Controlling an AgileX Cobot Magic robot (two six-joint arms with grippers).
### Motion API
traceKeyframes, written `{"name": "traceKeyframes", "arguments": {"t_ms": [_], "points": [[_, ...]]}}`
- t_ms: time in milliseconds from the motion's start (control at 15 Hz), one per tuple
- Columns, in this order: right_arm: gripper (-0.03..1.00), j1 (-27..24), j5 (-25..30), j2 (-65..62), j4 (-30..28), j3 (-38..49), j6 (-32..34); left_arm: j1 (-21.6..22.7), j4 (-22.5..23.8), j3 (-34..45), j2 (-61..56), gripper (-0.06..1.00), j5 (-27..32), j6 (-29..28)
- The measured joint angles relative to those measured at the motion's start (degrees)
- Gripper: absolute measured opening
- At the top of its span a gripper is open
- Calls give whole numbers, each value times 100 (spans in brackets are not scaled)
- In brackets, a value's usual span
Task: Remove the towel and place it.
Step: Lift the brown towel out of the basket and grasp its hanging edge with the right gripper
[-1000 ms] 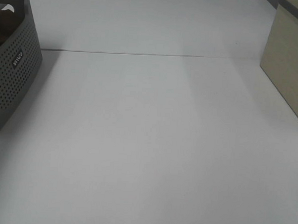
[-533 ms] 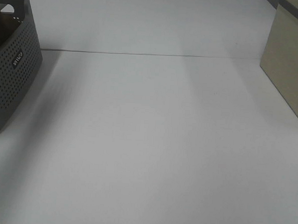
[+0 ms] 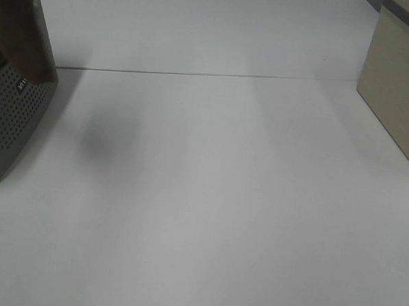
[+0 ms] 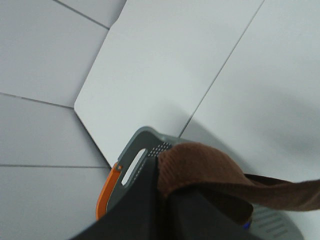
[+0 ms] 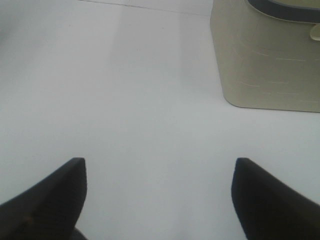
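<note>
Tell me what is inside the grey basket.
The brown towel, pinched in the left fingers, hangs over the grey basket and covers its opening; what lies inside cannot be seen.

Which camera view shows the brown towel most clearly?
The left wrist view: the towel is close and sharp, pinched in the shut left gripper above the grey basket. The exterior high view shows only a blurred brown piece at its upper left corner. The right wrist view shows none.
</note>
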Motion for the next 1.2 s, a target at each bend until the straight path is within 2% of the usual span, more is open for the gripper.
{"name": "traceKeyframes", "arguments": {"t_ms": [67, 200, 267, 333, 400, 467, 533, 667, 800, 867, 1000, 1133, 1200], "points": [[77, 0, -155, 178, 183, -74, -138, -338, 40, 0, 0, 0, 6, -92], [77, 0, -900, 865, 963, -246, -1083, -951, 46, 0, 6, 0, 11, -143], [77, 0, -1100, 1089, 1272, -281, -1421, -1100, 57, 0, 6, 0, 11, -155], [77, 0, -1392, 1541, 1988, -315, -2080, -1346, 57, 0, 6, 0, 11, -160], [77, 0, -1684, 2618, 3570, -321, -3724, -1742, 57, 0, 6, 0, 17, -292], [77, 0, -1696, 3094, 4526, -321, -4956, -1874, 57, 0, 6, 0, 17, -344], [77, 0, -1616, 3570, 5426, -321, -5993, -1988, 63, 0, 6, 0, 29, -367], [77, 0, -1232, 4584, 6761, -321, -7827, -2137, 69, 0, 6, 0, 40, -378], [77, 0, -745, 5363, 7569, -344, -8835, -2160, 63, 0, 6, 0, 46, -378], [77, 0, -430, 5861, 7930, -447, -9133, -2160, 63, 0, 6, 0, 46, -390], [77, 69, -17, 6778, 8165, -773, -9448, -2160, 46, 0, 6, 0, 46, -401], [77, 504, -69, 7259, 8188, -1123, -9563, -2160, 34, 0, 6, 0, 46, -418], [77, 1255, -464, 7838, 8199, -1713, -9540, -2160, 34, 0, 6, 0, 6, -418]]}}
